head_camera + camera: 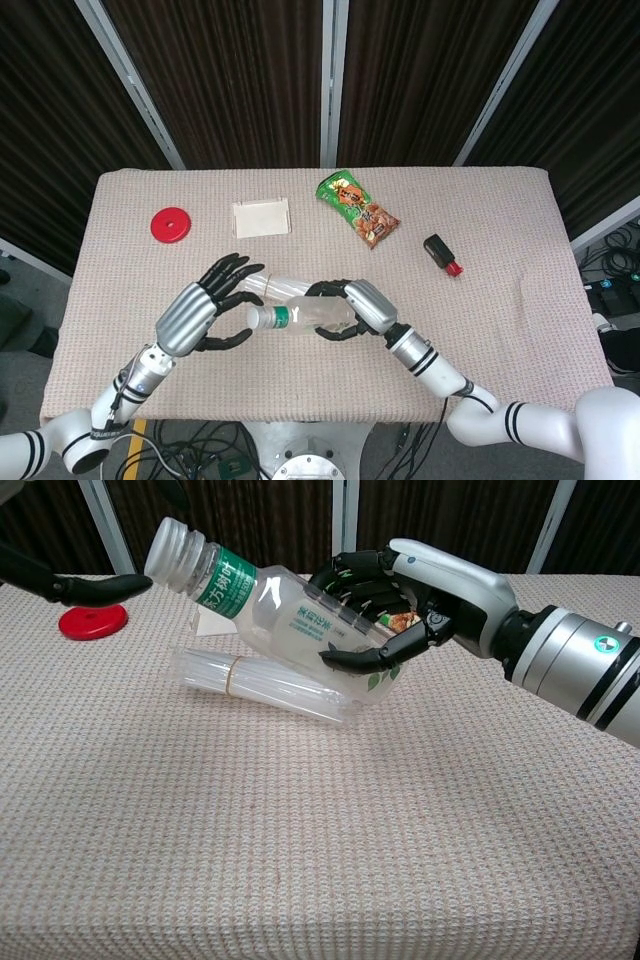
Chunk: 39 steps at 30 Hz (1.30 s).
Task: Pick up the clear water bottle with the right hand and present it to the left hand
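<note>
The right hand (350,308) is wrapped around the lower half of the clear water bottle (300,317), holding it off the desk (500,330) with the capped neck tipped up and pointing toward nine o'clock. That leaves the neck and the green label band free, which looks deliberate: it is the part the other hand can take. In the chest view the bottle (280,605) hangs above a bundle of clear straws (270,685) lying on the cloth, without seeming to touch it.

The left hand (205,310) waits at nine o'clock of the bottle, holding nothing, its fingers spread wide and its thumb reaching under the mouth. Whether the thumb tip touches the cap is hard to tell; the chest view shows it right at the bottle's top.

Toward twelve o'clock lie a red lid (171,224), a white card (261,217) and a snack bag (357,208), with a small black and red object (441,254) at about two o'clock. All sit well apart from the handover.
</note>
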Each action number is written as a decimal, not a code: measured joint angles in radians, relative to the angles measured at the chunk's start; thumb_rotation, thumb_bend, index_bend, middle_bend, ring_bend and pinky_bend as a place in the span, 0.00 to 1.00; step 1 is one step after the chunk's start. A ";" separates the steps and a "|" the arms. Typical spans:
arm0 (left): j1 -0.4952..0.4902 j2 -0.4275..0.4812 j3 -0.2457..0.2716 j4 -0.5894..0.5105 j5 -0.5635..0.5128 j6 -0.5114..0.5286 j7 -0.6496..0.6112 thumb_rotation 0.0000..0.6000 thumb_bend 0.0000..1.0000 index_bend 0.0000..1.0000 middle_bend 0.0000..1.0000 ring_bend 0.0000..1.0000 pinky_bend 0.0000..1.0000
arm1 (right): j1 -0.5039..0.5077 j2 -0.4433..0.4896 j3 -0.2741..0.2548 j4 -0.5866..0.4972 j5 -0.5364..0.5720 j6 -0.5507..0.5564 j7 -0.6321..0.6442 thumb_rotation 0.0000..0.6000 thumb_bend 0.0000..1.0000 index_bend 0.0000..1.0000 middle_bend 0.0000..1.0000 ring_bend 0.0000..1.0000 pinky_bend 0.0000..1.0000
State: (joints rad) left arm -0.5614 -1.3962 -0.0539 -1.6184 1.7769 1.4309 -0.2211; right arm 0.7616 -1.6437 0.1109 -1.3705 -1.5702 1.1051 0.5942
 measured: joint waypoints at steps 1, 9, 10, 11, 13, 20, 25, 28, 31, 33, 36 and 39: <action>-0.001 -0.001 -0.001 0.000 0.000 -0.001 0.000 1.00 0.30 0.39 0.08 0.00 0.00 | 0.000 0.000 -0.001 0.001 -0.001 0.000 0.000 1.00 0.45 0.62 0.56 0.42 0.51; -0.006 -0.002 0.000 -0.001 0.002 -0.009 -0.003 1.00 0.32 0.43 0.09 0.00 0.00 | 0.001 -0.002 0.000 0.003 -0.002 0.000 0.007 1.00 0.46 0.62 0.56 0.42 0.51; -0.007 -0.002 0.000 0.000 0.001 -0.010 -0.003 1.00 0.32 0.43 0.09 0.00 0.00 | 0.002 -0.002 0.000 0.003 -0.002 -0.001 0.009 1.00 0.46 0.62 0.56 0.42 0.51; -0.007 -0.002 -0.001 0.000 0.001 -0.010 -0.002 1.00 0.32 0.44 0.09 0.00 0.00 | 0.002 -0.002 0.000 0.004 -0.003 -0.001 0.009 1.00 0.46 0.62 0.56 0.42 0.51; -0.006 -0.002 0.000 0.000 0.000 -0.009 -0.002 1.00 0.33 0.44 0.09 0.00 0.00 | 0.001 -0.002 -0.001 0.005 -0.003 0.000 0.009 1.00 0.46 0.62 0.56 0.42 0.51; -0.003 -0.002 0.002 0.001 0.002 -0.004 -0.018 1.00 0.35 0.46 0.10 0.00 0.00 | -0.002 -0.003 0.003 0.012 0.000 0.008 0.018 1.00 0.46 0.62 0.56 0.42 0.51; -0.006 -0.004 0.001 0.008 0.006 0.002 -0.041 1.00 0.35 0.46 0.10 0.00 0.00 | -0.004 0.001 0.002 0.013 -0.001 0.011 0.019 1.00 0.46 0.62 0.56 0.42 0.51; -0.006 -0.003 0.000 0.008 0.006 0.005 -0.049 1.00 0.35 0.46 0.10 0.00 0.00 | -0.007 0.006 0.002 0.011 -0.001 0.013 0.015 1.00 0.46 0.62 0.56 0.42 0.51; -0.007 0.000 -0.001 0.010 0.007 0.007 -0.056 1.00 0.35 0.46 0.10 0.00 0.00 | -0.009 0.010 0.002 0.009 0.000 0.015 0.010 1.00 0.46 0.62 0.56 0.42 0.51; -0.007 0.002 -0.001 0.011 0.008 0.008 -0.060 1.00 0.35 0.46 0.10 0.00 0.00 | -0.011 0.013 0.001 0.007 0.001 0.016 0.007 1.00 0.46 0.62 0.56 0.42 0.51; -0.006 0.006 -0.002 0.016 0.006 0.013 -0.064 1.00 0.35 0.46 0.10 0.00 0.00 | -0.015 0.022 -0.003 0.006 0.001 0.016 -0.005 1.00 0.46 0.62 0.55 0.42 0.51; 0.001 0.015 -0.001 0.032 -0.007 0.013 -0.061 1.00 0.35 0.46 0.10 0.00 0.00 | -0.023 0.039 -0.010 0.008 0.003 0.016 -0.039 1.00 0.46 0.62 0.55 0.42 0.51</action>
State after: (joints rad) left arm -0.5601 -1.3809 -0.0550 -1.5866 1.7702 1.4440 -0.2820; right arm 0.7386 -1.6048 0.1007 -1.3630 -1.5676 1.1208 0.5550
